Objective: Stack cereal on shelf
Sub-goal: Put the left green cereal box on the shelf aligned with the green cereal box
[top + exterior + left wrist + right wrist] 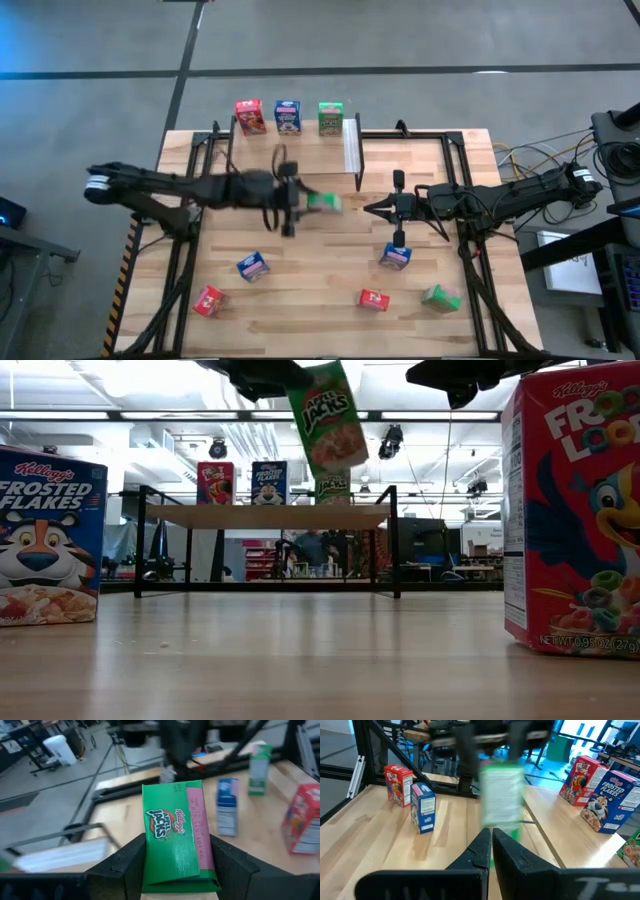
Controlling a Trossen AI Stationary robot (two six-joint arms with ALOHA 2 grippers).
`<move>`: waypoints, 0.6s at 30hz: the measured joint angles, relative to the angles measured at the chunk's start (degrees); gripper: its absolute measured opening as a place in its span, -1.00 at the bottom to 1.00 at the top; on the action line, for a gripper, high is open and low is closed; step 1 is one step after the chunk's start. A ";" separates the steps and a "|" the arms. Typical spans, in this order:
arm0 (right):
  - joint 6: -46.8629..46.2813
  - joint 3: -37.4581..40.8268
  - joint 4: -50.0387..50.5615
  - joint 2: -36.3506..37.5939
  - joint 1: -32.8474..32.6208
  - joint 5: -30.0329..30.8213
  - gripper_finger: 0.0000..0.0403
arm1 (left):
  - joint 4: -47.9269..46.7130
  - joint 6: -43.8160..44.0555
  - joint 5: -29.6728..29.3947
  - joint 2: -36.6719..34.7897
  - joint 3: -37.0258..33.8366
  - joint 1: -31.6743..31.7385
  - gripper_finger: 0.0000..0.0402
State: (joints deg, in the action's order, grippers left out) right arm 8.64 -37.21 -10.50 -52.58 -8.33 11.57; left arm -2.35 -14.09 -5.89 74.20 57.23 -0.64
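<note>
The left arm reaches in high from the desk's left edge toward its middle, and the left gripper (pixel 300 203) has its jaws pinching a green Apple Jacks box (pixel 175 836) by its two sides, clear of the desk (pixel 300 310). In the low view that box hangs tilted above and in front of the shelf (pixel 268 516).

Three boxes stand in a row on the shelf at the far edge: a red box (pixel 249 116), a blue Frosted Flakes box (pixel 288 116) and a green box (pixel 331 117).

The right arm stretches in from the right edge, level above the desk. The right gripper (pixel 372 209) points toward the held box with its jaws pressed together on nothing.

Five more boxes sit near the front edge: a blue one (pixel 252 266), a red one (pixel 209 300), another blue (pixel 395 257), another red (pixel 374 299) and a green one (pixel 441 297).
</note>
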 joint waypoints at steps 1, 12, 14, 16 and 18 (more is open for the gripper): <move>0.00 0.00 -0.02 -0.01 -0.01 0.00 -0.96 | -0.29 -0.42 1.75 -0.83 0.00 1.90 -0.16; 0.23 0.00 0.02 -0.01 -0.01 0.04 -0.96 | -5.84 -4.67 17.46 1.22 6.50 17.60 -0.16; 0.27 0.00 0.09 -0.02 0.01 0.04 -0.96 | -8.78 -6.81 17.46 2.77 9.29 18.87 -0.16; 0.34 0.00 0.38 -0.02 0.00 0.07 -0.96 | -11.88 -8.82 17.54 4.42 12.11 20.02 -0.16; 0.35 0.00 0.83 -0.02 -0.01 0.07 -0.96 | -15.35 -10.72 17.83 6.08 14.89 21.19 -0.16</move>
State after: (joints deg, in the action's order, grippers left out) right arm 8.99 -37.21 -9.67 -52.60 -8.34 11.64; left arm -17.70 -24.81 11.94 80.29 72.12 20.55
